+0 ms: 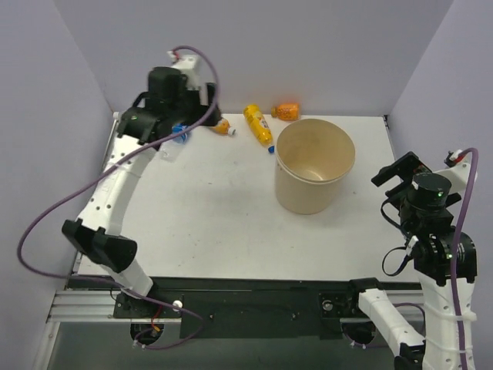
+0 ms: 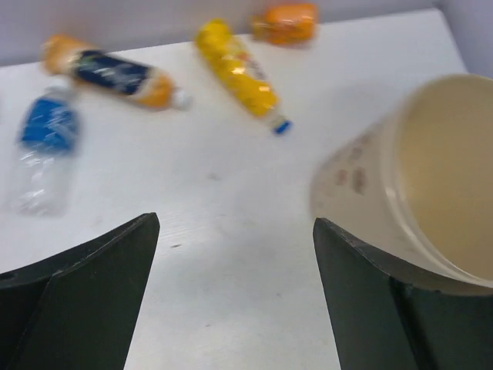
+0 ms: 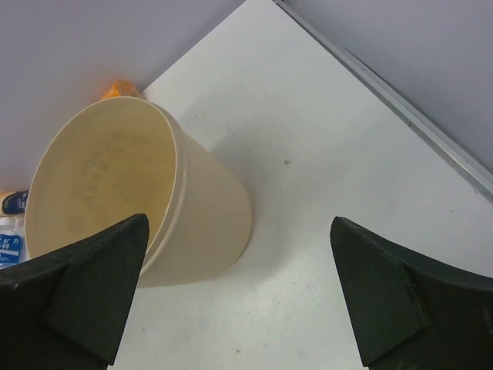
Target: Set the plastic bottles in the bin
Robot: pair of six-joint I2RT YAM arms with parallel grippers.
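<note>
The tan bin [image 1: 304, 196] stands upright right of the table's middle, and nothing shows inside it. Four plastic bottles lie along the back: a clear one with a blue label [image 2: 45, 146], an orange-yellow one with a dark label [image 2: 115, 73], a yellow one with a blue cap [image 2: 237, 73] and a squat orange one [image 2: 286, 21]. My left gripper [image 2: 235, 227] hangs open and empty above the back left, over the clear bottle [image 1: 176, 144]. My right gripper [image 3: 239, 223] is open and empty, to the right of the bin [image 3: 208, 216].
Lilac walls close the table in at the back and on both sides. A metal rail [image 3: 416, 116] runs along the table's right edge. A purple cable [image 1: 46, 212] loops off the left arm past the table's left edge.
</note>
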